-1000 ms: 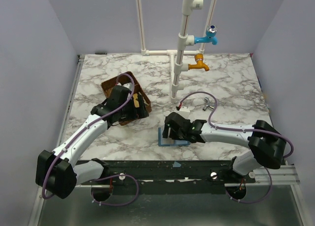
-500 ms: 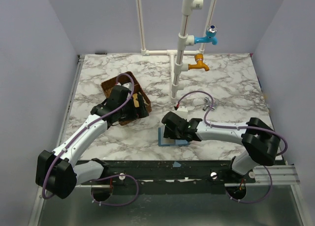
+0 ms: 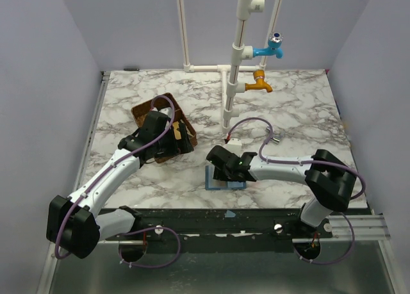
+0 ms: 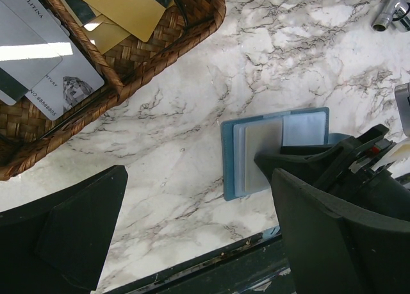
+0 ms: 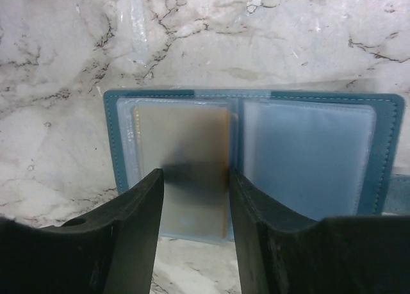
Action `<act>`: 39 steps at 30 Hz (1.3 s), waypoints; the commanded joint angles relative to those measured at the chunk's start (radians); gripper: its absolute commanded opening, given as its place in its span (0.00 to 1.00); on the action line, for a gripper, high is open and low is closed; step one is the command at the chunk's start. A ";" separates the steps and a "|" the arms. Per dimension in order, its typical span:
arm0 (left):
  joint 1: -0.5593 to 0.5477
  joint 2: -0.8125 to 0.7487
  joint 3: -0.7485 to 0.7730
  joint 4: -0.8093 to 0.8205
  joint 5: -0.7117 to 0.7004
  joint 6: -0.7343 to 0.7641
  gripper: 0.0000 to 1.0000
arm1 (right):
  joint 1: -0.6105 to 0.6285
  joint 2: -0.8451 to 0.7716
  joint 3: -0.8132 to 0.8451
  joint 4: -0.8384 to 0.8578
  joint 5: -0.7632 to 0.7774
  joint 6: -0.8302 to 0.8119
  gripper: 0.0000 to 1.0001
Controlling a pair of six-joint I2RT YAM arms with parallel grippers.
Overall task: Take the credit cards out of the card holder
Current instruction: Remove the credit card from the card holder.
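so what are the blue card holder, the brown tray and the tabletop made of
The card holder looks like leather or faux leather: matte teal, with stitching along the edge and clear plastic pockets inside. The tray is woven brown fibre, wicker-like. The tabletop looks like smooth marble with grey veins, possibly printed laminate.

Top external: high, behind the robot, looking down over the whole marble table (image 3: 301,102). Wrist views: close, facing down; both share the card holder (image 4: 301,129), right-centre and mid-frame respectively.
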 commanded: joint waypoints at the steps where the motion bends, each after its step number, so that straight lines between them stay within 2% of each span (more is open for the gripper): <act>1: -0.006 0.002 0.003 0.015 0.018 0.003 0.99 | 0.007 0.039 0.021 -0.062 0.039 0.009 0.41; 9: -0.009 0.013 -0.009 0.027 0.034 0.002 0.99 | 0.005 0.034 -0.013 -0.059 0.043 0.025 0.28; 14: -0.017 0.028 -0.022 0.038 0.055 -0.002 0.97 | 0.003 0.024 -0.042 -0.054 0.047 0.045 0.13; 21: -0.049 0.060 -0.033 0.057 0.078 -0.017 0.90 | -0.017 -0.023 -0.105 -0.014 0.035 0.061 0.04; 25: -0.070 0.086 -0.036 0.074 0.091 -0.027 0.78 | -0.038 -0.076 -0.162 0.049 -0.001 0.055 0.02; 35: -0.136 0.164 -0.028 0.111 0.123 -0.041 0.31 | -0.081 -0.158 -0.285 0.236 -0.113 0.037 0.01; 39: -0.167 0.196 -0.010 0.120 0.130 -0.041 0.16 | -0.107 -0.196 -0.343 0.321 -0.167 0.039 0.01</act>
